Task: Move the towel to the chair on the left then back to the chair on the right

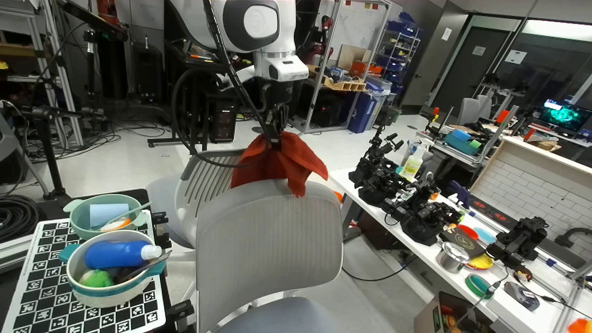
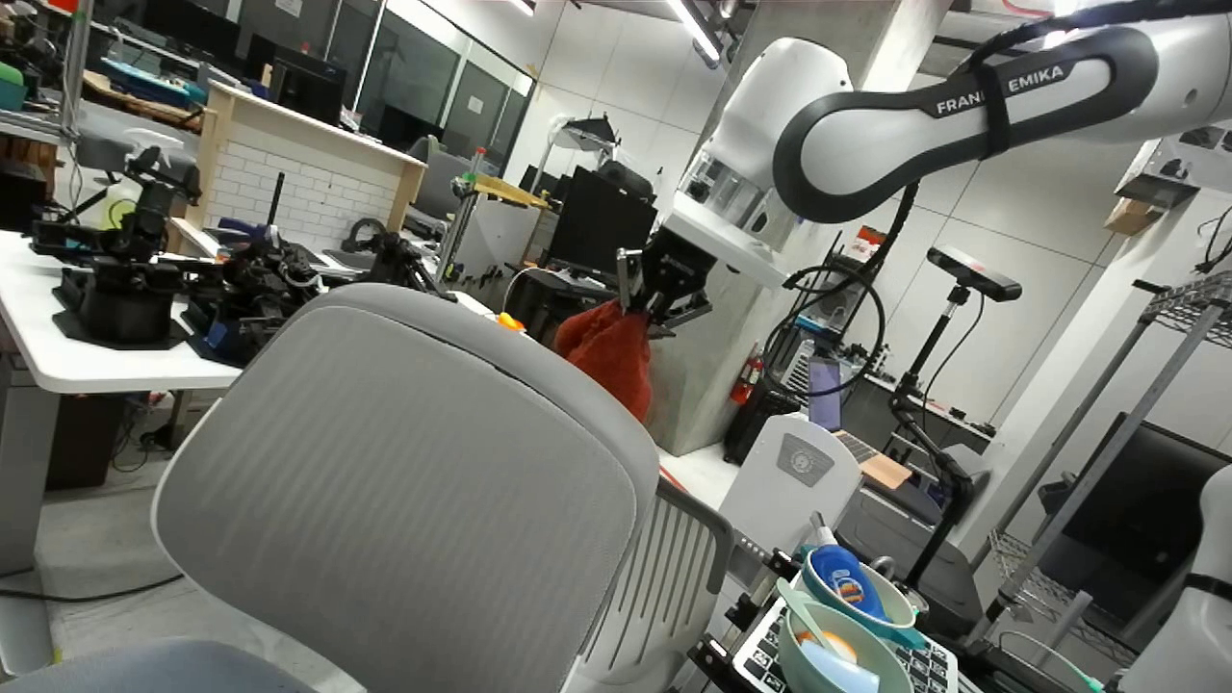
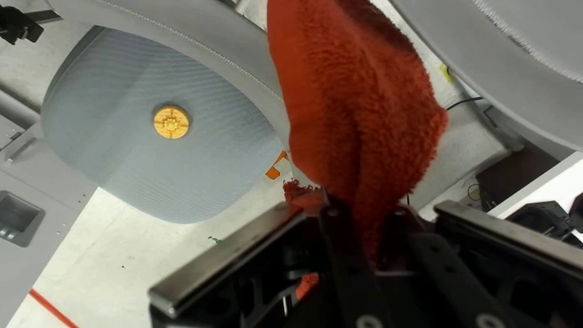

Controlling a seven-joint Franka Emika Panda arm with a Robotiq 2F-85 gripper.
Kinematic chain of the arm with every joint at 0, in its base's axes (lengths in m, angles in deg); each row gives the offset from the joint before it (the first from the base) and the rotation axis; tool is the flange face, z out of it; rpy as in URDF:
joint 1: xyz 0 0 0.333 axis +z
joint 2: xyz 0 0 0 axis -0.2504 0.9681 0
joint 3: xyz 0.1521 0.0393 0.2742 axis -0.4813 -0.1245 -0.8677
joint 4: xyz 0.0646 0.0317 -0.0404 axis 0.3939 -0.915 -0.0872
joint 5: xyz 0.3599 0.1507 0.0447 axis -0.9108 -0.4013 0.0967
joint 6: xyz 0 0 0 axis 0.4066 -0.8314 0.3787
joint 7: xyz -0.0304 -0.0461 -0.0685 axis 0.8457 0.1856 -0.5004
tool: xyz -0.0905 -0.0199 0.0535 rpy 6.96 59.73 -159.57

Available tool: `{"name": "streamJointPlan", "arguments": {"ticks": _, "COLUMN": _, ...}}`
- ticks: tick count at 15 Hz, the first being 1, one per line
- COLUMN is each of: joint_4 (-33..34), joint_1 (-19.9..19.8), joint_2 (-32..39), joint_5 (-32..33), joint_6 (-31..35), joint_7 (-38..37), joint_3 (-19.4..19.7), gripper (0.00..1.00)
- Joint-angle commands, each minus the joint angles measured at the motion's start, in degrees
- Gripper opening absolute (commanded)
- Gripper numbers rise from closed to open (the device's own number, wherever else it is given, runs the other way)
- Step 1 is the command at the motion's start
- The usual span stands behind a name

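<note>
Gripper (image 1: 275,138) pinches towel (image 1: 293,162) btwn plain chair back (image 1: 273,236) & slatted chair back (image 1: 206,178); prob mid-transfer: best lift it clear, centre it, lower slow b4 release.

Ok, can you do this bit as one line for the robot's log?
pincer: gripping red towel | towel: hanging near grey chair backrest | backrest contact: unclear | release: not yet

On the ChArUco board (image 1: 46,277) stand a mint-green bowl (image 1: 81,217) and a teal-handled cream pot (image 1: 104,301) holding a blue bottle (image 1: 113,254).
</note>
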Motion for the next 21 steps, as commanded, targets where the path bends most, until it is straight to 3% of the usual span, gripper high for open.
{"name": "streamJointPlan", "arguments": {"ticks": 1, "joint_4": 2.2, "joint_1": -0.1, "joint_2": 1.6, "joint_5": 1.1, "joint_6": -0.1, "joint_7": -1.4, "joint_3": 0.5, "gripper": 0.03}}
{"name": "streamJointPlan", "arguments": {"ticks": 8, "joint_4": -0.3, "joint_1": -0.9, "joint_2": 1.9, "joint_5": 1.0, "joint_6": 0.9, "joint_7": -1.2, "joint_3": 2.2, "gripper": 0.03}}
{"name": "streamJointPlan", "arguments": {"ticks": 9, "joint_4": -0.7, "joint_1": -0.9, "joint_2": 2.2, "joint_5": 1.3, "joint_6": 1.0, "joint_7": -1.3, "joint_3": 2.4, "gripper": 0.16}}
{"name": "streamJointPlan", "arguments": {"ticks": 10, "joint_4": -1.1, "joint_1": -0.9, "joint_2": 2.4, "joint_5": 1.3, "joint_6": 1.1, "joint_7": -1.2, "joint_3": 2.5, "gripper": 0.39}}
{"name": "streamJointPlan", "arguments": {"ticks": 12, "joint_4": -1.7, "joint_1": -0.9, "joint_2": 3.0, "joint_5": 1.3, "joint_6": 1.0, "joint_7": -0.6, "joint_3": 2.7, "gripper": 0.43}}
{"name": "streamJointPlan", "arguments": {"ticks": 20, "joint_4": -1.4, "joint_1": -2.5, "joint_2": 3.0, "joint_5": -1.5, "joint_6": -1.2, "joint_7": 4.1, "joint_3": 3.0, "gripper": 0.99}}
{"name": "streamJointPlan", "arguments": {"ticks": 21, "joint_4": -1.4, "joint_1": -2.8, "joint_2": 2.7, "joint_5": -1.9, "joint_6": -1.5, "joint_7": 4.9, "joint_3": 3.0, "gripper": 1.00}}
